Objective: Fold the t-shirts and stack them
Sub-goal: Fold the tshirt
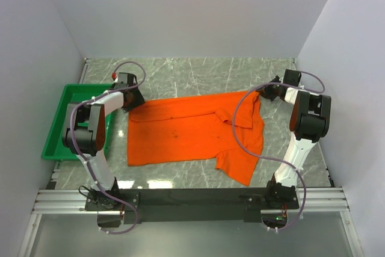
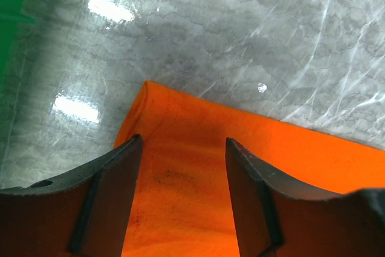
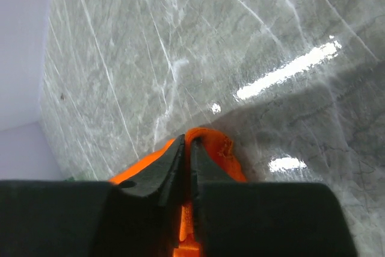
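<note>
Bare grey marble surface [image 1: 198, 73] lies open beyond the flat bright orange cloth t-shirt [image 1: 180, 133], with white walls [image 1: 180, 10] on three sides and a green plastic tray [image 1: 55, 127] at left. The left claw [image 2: 183, 142] gapes, released, straddling the shirt's far-left corner. The right claw [image 3: 187, 139] is clenched on its far-right edge. The shirt's long axis runs left-right.

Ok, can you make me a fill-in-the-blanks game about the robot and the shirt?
1. The t-shirt spread on the table is coloured ____.
2. The right claw is pinched ____ on one corner of the t-shirt.
3. The left claw is over another corner with its jaws ____.
4. The tray at the left of the table is coloured ____.

Missing words: orange, shut, open, green.
</note>
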`<move>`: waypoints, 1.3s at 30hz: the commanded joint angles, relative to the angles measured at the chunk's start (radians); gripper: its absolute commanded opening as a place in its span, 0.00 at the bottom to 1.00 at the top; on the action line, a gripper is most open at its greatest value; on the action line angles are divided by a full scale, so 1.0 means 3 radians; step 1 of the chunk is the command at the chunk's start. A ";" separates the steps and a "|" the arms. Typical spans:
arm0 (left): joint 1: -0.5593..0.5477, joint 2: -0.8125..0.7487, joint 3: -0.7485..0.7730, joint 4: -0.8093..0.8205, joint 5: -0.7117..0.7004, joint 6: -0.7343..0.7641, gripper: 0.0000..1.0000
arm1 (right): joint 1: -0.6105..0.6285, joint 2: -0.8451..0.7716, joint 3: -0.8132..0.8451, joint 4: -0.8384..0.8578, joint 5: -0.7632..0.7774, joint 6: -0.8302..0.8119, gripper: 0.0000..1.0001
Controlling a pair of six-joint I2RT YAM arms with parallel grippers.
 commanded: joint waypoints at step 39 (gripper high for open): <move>-0.0248 -0.3201 -0.1325 -0.0247 -0.0773 0.0421 0.99 | 0.2810 -0.0896 -0.0068 -0.1889 0.2759 -0.2259 0.38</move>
